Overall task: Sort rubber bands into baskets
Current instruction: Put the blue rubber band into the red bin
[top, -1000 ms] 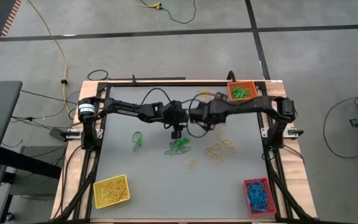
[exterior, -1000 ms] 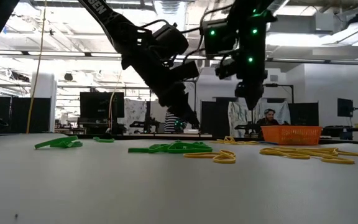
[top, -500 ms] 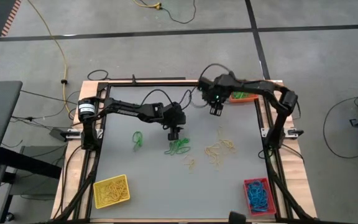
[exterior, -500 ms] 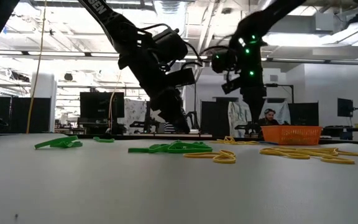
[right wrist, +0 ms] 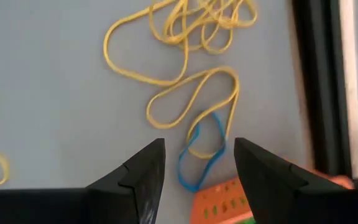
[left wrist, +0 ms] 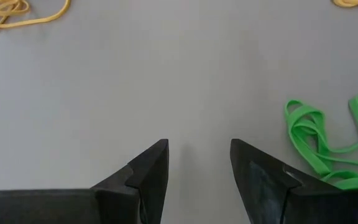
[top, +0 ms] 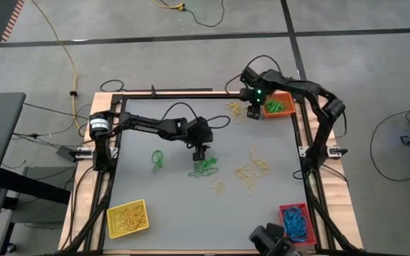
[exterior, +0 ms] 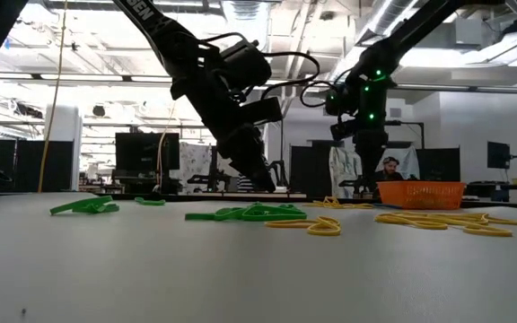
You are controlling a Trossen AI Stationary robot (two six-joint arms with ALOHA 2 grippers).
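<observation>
The left gripper point(left wrist: 199, 171) hangs released and empty, with the green bands point(left wrist: 328, 146) lying just beside 1 finger. The right gripper point(right wrist: 197, 165) is also released, above 1 blue band point(right wrist: 199, 155) touching yellow bands point(right wrist: 185, 68), near the orange basket point(top: 279, 105). Bands are light, limp, likely snag-prone; pinch 1 strand. The blue loop's long axis runs roughly along the fingers.

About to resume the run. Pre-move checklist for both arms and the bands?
1. Left gripper open, empty: ok.
2. Left gripper near the green bands, above the table: ok.
3. Right gripper open, empty: ok.
4. Blue band lies just ahead of the right gripper, overlapping a yellow band: not ok, may snag.
5. Orange basket close to the right gripper: ok.
</observation>
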